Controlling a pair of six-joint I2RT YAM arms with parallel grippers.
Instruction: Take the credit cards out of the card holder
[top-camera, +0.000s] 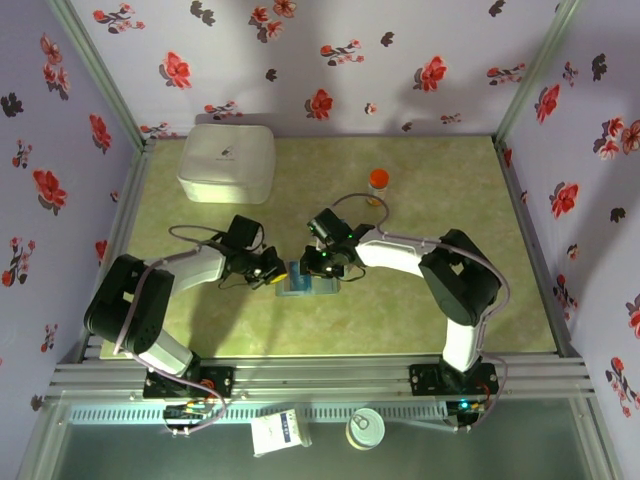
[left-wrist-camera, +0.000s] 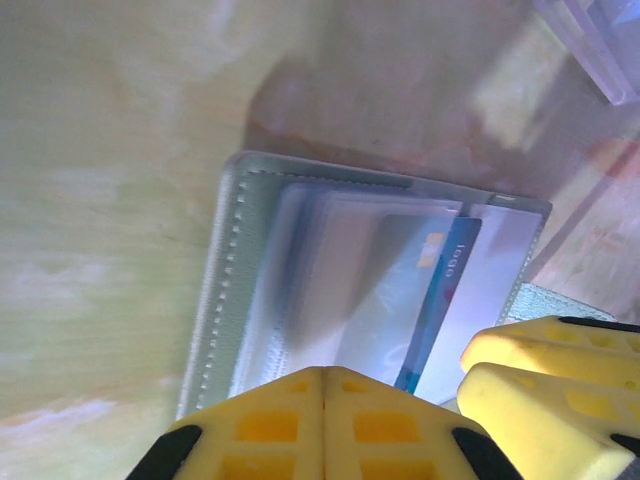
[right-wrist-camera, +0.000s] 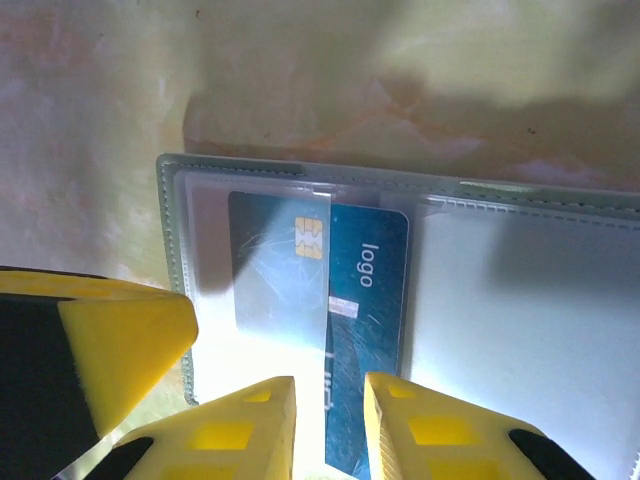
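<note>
- Nearest in the right wrist view, the right end effector (right-wrist-camera: 330, 390) has its yellow plastic fingers a little apart. The lower end of the blue card (right-wrist-camera: 368, 300) shows in the narrow gap. If the fingers touch it, I cannot tell.
- In the left wrist view, the left end effector (left-wrist-camera: 322, 385) is clenched, the two yellow fingers meeting with no gap. Its tips are at the near edge of the card holder (left-wrist-camera: 235, 300).
- The blue card is thin and glossy, with a gold chip and the word "logo". Part of it lies under a cloudy sleeve of the card holder.
- The card holder lies open and flat in the middle of the yellow-green counter (top-camera: 450, 200), between both end effectors. Its soft border has a row of stitches.
- A clear plastic piece (left-wrist-camera: 600, 50) lies near its far corner.
- A rounded white box (top-camera: 227, 162) and a small bottle (top-camera: 378, 185) with orange cap stand well apart, farther back.
</note>
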